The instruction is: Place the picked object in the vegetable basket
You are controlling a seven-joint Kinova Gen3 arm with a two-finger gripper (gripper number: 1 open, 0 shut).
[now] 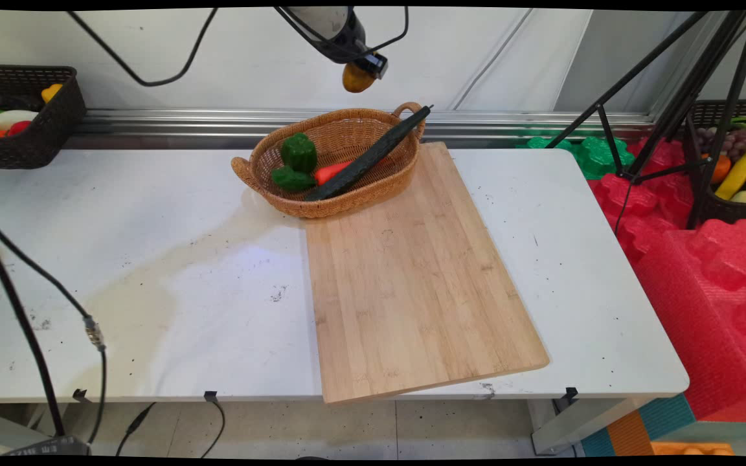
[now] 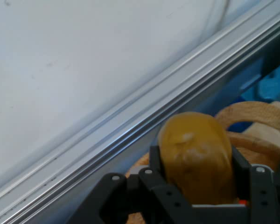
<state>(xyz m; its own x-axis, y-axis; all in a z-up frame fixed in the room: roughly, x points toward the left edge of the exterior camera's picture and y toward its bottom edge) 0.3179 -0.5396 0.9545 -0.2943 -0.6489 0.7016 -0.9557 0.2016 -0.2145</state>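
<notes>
Raised high at the top edge of the main view, above the back of the table: gripper [image 1: 363, 70], pointing down and a little right, clenched on a brownish-yellow potato [image 1: 355, 78]. In the hand view, same potato [image 2: 196, 156] clamped between the two black fingers [image 2: 155, 161], its rounded end sticking out past them, the wall's metal rail [image 2: 144, 126] running diagonally behind. Hanging well above the wicker basket [image 1: 347, 197], not touching it. Black cables [image 1: 153, 77] looping down from the arm.

Counted in the basket: two green peppers [image 1: 299, 152], one just below the other; one red-orange piece, likely a carrot [image 1: 331, 172], partly hidden; one long dark cucumber [image 1: 366, 158] lying slantwise, its tip poking over the rim by the far handle. One basket, two handles. One wooden cutting board [image 1: 412, 278], bare, its far corner touching the basket, its near edge overhanging the table's front.

White table [image 1: 153, 259], scuffed and speckled with dark marks, a faint tan stain left of the board. Behind, a pale wall with a metal rail along its foot. Far left, a dark crate [image 1: 30, 116] with assorted toy produce. Right, a black tripod [image 1: 671, 97], red foam mats [image 1: 703, 272] and green ones [image 1: 596, 155] on the floor, another dark crate [image 1: 732, 162] with bananas and grapes. Tiled floor below the table's front.
</notes>
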